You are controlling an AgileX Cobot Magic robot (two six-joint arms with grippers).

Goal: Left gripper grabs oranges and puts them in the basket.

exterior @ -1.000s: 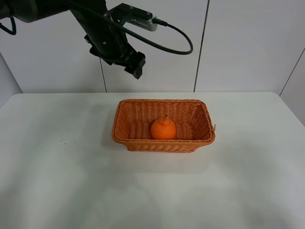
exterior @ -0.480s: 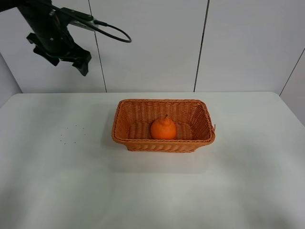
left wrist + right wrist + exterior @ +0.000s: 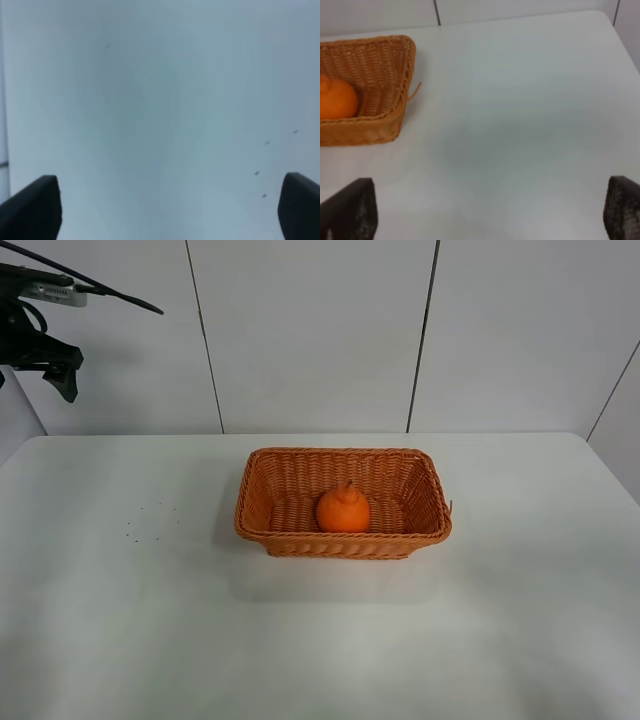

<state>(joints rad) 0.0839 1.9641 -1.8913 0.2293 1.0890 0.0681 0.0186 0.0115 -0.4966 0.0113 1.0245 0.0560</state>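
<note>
The orange [image 3: 342, 509] lies inside the woven wicker basket [image 3: 262, 525] at the middle of the white table; it also shows in the right wrist view [image 3: 336, 98] inside the basket [image 3: 385, 75]. My left gripper [image 3: 66, 380] is high at the far left edge, well away from the basket. In the left wrist view it [image 3: 170, 205] is open and empty over bare table. My right gripper [image 3: 490, 210] is open and empty, out of the exterior view.
The white table [image 3: 520, 620] ends at a white panelled wall [image 3: 310, 340] at the back. A few small dark specks [image 3: 150, 520] lie on the table left of the basket.
My left arm has swung from above the basket's back left corner to the far left edge of the view. The orange and basket have not moved.
</note>
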